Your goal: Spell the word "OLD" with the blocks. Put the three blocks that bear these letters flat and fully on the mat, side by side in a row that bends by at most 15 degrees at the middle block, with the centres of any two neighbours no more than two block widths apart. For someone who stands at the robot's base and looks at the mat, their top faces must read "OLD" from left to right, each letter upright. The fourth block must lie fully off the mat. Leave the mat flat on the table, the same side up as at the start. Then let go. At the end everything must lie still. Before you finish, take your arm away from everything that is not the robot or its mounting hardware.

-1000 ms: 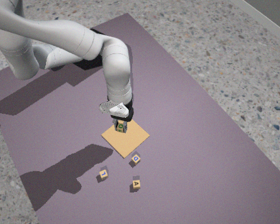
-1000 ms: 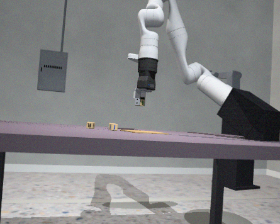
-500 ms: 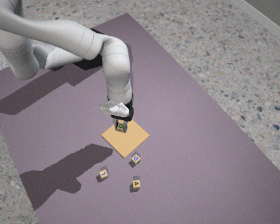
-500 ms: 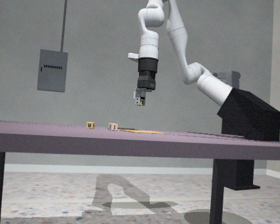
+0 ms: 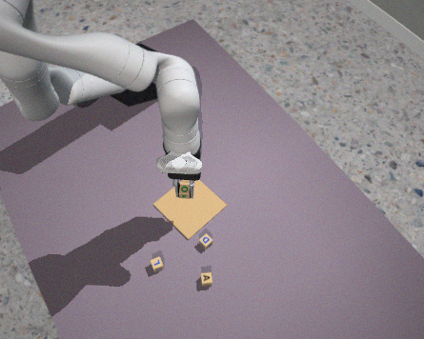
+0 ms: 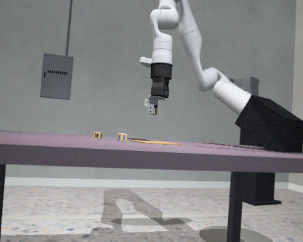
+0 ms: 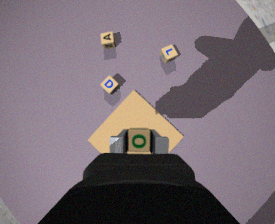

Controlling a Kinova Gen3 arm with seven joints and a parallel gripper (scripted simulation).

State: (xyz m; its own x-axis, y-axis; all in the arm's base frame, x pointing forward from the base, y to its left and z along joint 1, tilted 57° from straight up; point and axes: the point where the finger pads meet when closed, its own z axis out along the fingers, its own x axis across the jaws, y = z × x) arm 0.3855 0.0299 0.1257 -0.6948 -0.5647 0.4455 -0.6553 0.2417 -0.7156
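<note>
My gripper (image 5: 184,189) is shut on the O block (image 5: 184,189), a wooden cube with a green letter, and holds it high above the tan mat (image 5: 190,207). In the side view the gripper (image 6: 152,109) hangs well above the table. The wrist view shows the O block (image 7: 138,140) between the fingers, over the mat (image 7: 136,125). The D block (image 5: 206,240) lies on the table just off the mat's near corner. The L block (image 5: 156,263) and the A block (image 5: 206,279) lie farther out on the table. No block lies on the mat.
The purple table top (image 5: 272,200) spreads wide around the mat. The arm's shadow (image 5: 100,257) falls left of the blocks. The robot's black base (image 6: 269,126) stands at the table's far end.
</note>
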